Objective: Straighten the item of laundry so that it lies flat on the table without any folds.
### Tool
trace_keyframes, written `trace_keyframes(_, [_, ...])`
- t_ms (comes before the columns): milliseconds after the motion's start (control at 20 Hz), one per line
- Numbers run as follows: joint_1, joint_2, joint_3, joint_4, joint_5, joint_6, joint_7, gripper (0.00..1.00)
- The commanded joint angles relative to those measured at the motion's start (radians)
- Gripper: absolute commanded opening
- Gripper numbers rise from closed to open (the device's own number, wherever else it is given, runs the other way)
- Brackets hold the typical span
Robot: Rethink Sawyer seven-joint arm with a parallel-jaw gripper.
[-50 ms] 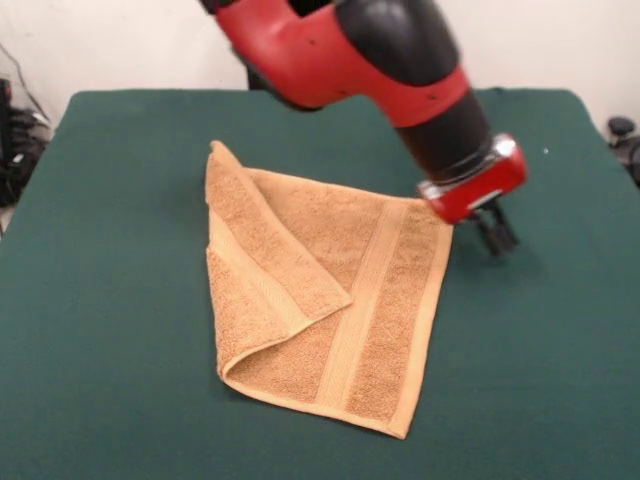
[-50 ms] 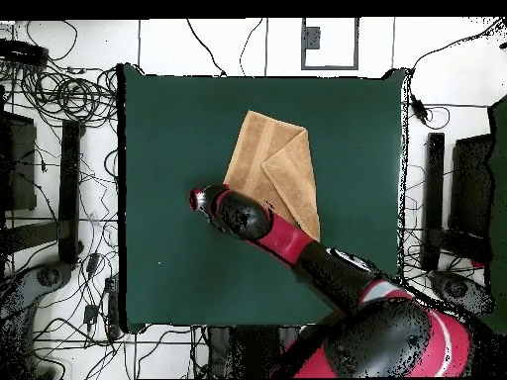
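Observation:
The item of laundry (image 1: pixel 330 300) (image 2: pixel 272 163) is a golden-tan towel lying mid-table with its left part folded over onto the rest, the flap ending in a point near the centre. A paler band runs down its right side. My gripper (image 1: pixel 497 235) (image 2: pixel 198 201) hangs just past the towel's far right corner in the front view, close to the green table (image 1: pixel 120 300) (image 2: pixel 178 267) and beside the towel, not on it. Its dark fingers look close together with nothing between them.
The red and black arm (image 1: pixel 380 60) (image 2: pixel 297 247) reaches over the towel's far edge. Cables and equipment (image 2: pixel 59 198) lie on the floor around the table on all sides.

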Motion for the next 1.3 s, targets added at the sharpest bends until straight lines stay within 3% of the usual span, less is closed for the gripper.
trace_keyframes(50, [0.077,-0.004,0.107,0.036,0.122,-0.054,0.396,0.0])
trace_keyframes(200, [0.074,-0.014,0.091,0.041,0.115,-0.054,0.394,0.0])
trace_keyframes(450, [0.044,-0.255,-0.146,0.168,0.06,0.098,0.363,0.0])
trace_keyframes(750, [0.049,-0.466,-0.348,0.152,-0.029,0.351,0.227,0.0])
trace_keyframes(1050, [0.065,-0.53,-0.487,-0.005,-0.205,0.54,0.118,0.0])
trace_keyframes(1300, [-0.031,-0.477,-0.454,-0.107,-0.329,0.552,0.043,0.0])
